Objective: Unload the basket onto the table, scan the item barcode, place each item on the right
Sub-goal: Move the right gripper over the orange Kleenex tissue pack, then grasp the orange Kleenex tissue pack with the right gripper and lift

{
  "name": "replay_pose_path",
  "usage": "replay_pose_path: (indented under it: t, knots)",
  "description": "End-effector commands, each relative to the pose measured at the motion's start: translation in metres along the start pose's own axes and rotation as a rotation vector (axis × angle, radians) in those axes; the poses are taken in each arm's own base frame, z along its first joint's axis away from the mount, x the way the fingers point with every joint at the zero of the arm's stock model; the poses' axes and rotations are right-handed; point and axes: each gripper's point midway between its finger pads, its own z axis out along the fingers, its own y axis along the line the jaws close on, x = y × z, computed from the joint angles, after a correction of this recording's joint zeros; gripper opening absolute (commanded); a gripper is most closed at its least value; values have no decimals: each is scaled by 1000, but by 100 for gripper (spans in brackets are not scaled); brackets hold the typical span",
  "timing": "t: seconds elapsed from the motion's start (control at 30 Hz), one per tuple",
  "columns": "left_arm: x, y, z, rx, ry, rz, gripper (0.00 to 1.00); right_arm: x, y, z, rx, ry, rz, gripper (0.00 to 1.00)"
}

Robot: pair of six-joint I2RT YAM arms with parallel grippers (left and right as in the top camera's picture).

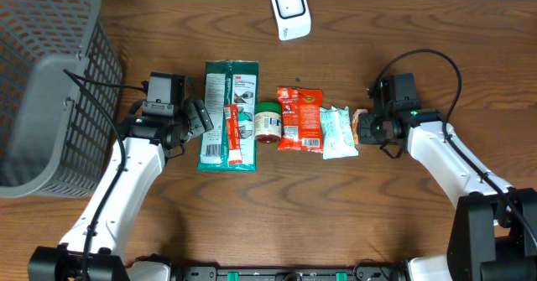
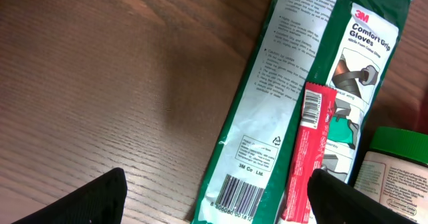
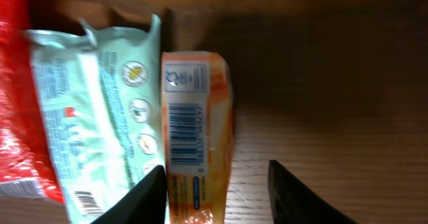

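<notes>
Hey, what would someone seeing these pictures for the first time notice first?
A row of packaged goods crosses the middle of the table, led at its left by a big green 3M Comfort Grip Gloves pack with a red stick packet lying on it. At the row's right end the right gripper straddles an orange packet, barcode up. A grey mesh basket fills the left edge, and a white scanner sits at the top.
</notes>
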Motion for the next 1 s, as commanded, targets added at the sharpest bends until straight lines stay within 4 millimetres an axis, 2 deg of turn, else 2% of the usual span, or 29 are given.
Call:
replay_pose_path:
  t: [0.0,0.1,0.27,0.47,0.67,0.77,0.97]
  knots:
    - [-8,1,-5,-10,-27,5,86,3,-14,1,86,-5,-4,39]
    - [-8,1,-5,-10,-27,5,86,-1,-28,-1,162,-25,-2,38]
    - [-8,1,-5,-10,-27,6,86,-7,-35,-2,204,-52,-1,39]
    - [-8,1,-5,-10,-27,5,86,-24,-24,-13,163,-76,-2,42]
    - [-8,1,-5,-10,-27,6,86,-29,-12,-30,134,-35,-16,41]
    - [-8,1,-5,-10,-27,6,86,-24,-6,-31,145,-16,-42,40]
    - [-8,1,-5,-10,-27,5,87,-21,-10,-24,268,-30,-101,36]
